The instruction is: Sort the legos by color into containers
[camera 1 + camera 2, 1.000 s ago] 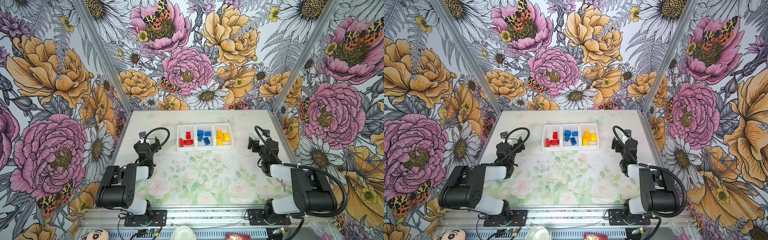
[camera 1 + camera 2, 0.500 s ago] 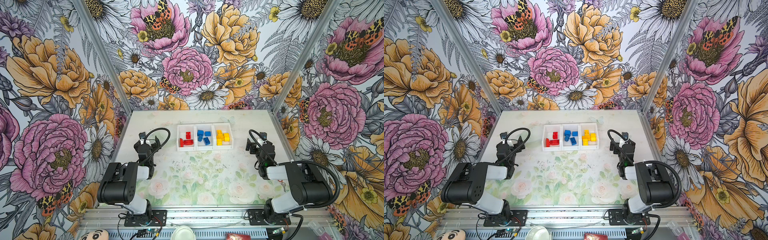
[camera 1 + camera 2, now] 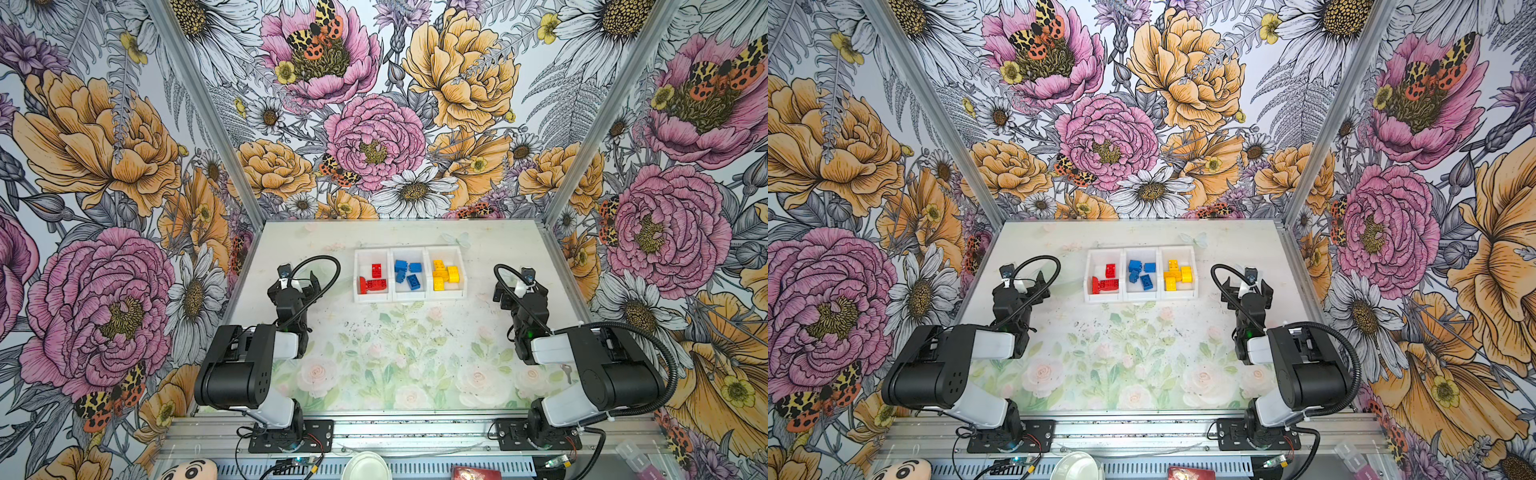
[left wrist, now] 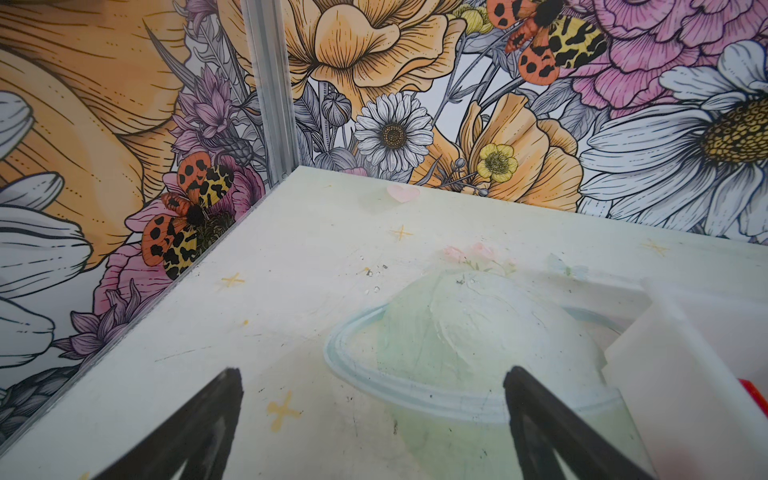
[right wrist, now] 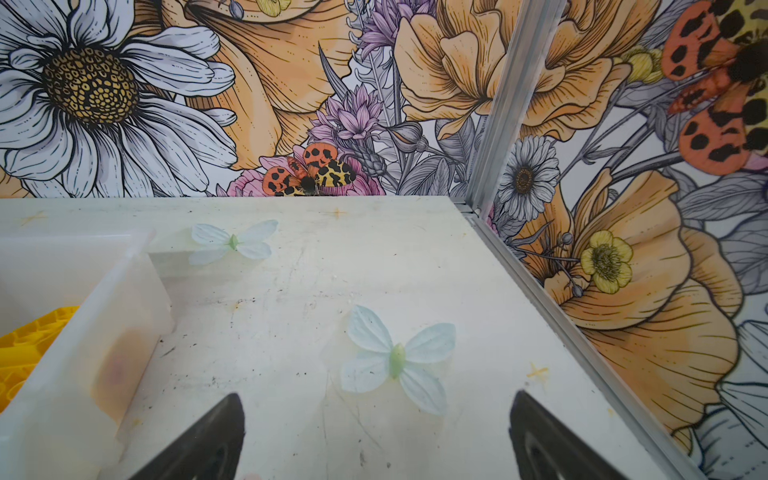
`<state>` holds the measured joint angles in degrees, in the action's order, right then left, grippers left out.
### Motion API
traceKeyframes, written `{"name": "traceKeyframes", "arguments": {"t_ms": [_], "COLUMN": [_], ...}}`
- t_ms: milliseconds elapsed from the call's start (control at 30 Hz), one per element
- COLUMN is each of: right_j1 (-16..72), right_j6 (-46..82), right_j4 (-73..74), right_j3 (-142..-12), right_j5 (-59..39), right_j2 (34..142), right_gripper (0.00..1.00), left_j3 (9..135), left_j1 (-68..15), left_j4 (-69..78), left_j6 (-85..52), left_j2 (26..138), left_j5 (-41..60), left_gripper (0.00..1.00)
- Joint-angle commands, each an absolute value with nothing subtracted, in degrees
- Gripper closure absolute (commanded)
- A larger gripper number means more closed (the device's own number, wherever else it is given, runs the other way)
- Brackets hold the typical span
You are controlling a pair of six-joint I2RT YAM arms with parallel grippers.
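Both arms have shifted only slightly and sit low, one at each side of the containers [image 3: 409, 296] at the back of the table [image 3: 395, 345]. The left gripper [image 3: 295, 284] and right gripper [image 3: 521, 289] have fingers spread wide, holding nothing. All bricks are binned: red legos [image 3: 376, 271] in the left bin, blue legos [image 3: 413, 281] in the middle, yellow legos [image 3: 439, 277] in the right.

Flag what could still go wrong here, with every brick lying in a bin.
The open left tool hangs close beside the white three-bin plastic tray; a swing inward could shove it. The red studded plastic bricks crowd their bin's near wall, so a knock might tip one out.
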<state>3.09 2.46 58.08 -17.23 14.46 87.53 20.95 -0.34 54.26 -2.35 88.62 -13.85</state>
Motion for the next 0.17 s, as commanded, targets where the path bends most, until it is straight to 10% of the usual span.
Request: {"name": "traceKeyframes", "arguments": {"t_ms": [0, 133], "right_j1": [3.35, 3.43], "right_j6": [2.68, 2.62], "right_j4": [58.8, 59.68], "right_j3": [-18.14, -17.53], "right_j5": [16.1, 16.17], "right_j2": [88.24, 88.13], "right_gripper": [0.0, 0.01], "left_j3": [20.4, 20.4], "left_j1": [-0.01, -0.09], "left_j4": [56.17, 56.11], "left_j6": [-1.32, -1.32], "left_j2": [88.8, 88.83], "left_j5": [-12.79, -12.88], "left_gripper": [0.01, 0.01]}}
